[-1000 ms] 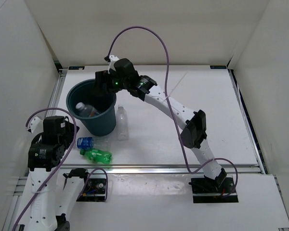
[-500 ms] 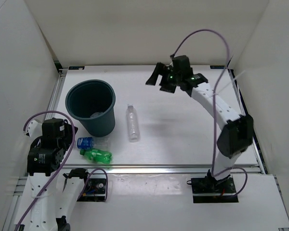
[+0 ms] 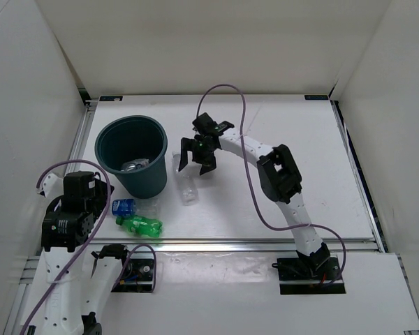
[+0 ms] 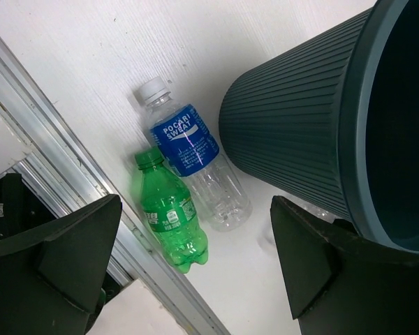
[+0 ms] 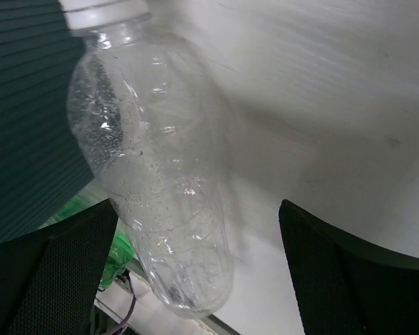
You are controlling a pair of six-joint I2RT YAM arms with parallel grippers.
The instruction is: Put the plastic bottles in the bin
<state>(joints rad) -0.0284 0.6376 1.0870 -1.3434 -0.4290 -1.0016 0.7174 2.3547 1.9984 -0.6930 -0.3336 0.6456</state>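
The dark teal bin (image 3: pixel 131 155) stands at the left, with one clear bottle (image 3: pixel 134 166) lying inside it. Just right of the bin a clear white-capped bottle (image 3: pixel 188 188) lies on the table. My right gripper (image 3: pixel 195 160) hangs open over its cap end without touching it. The right wrist view shows this bottle (image 5: pixel 160 174) below the open right gripper (image 5: pixel 195 209). In front of the bin lie a blue-labelled bottle (image 4: pixel 188 150) and a green bottle (image 4: pixel 169 216). My left gripper (image 4: pixel 195 202) hovers open above these two, holding nothing.
The left arm (image 3: pixel 70 216) is folded at the near left corner. A metal rail (image 3: pixel 265 243) runs along the table's near edge, close to the green bottle (image 3: pixel 141 225). White walls enclose the table on three sides. The bin's ribbed wall (image 5: pixel 28 105) stands close beside the clear bottle.
The right arm went from above the bin out to the back right, then came down over the clear bottle beside the bin. The left arm barely moved.
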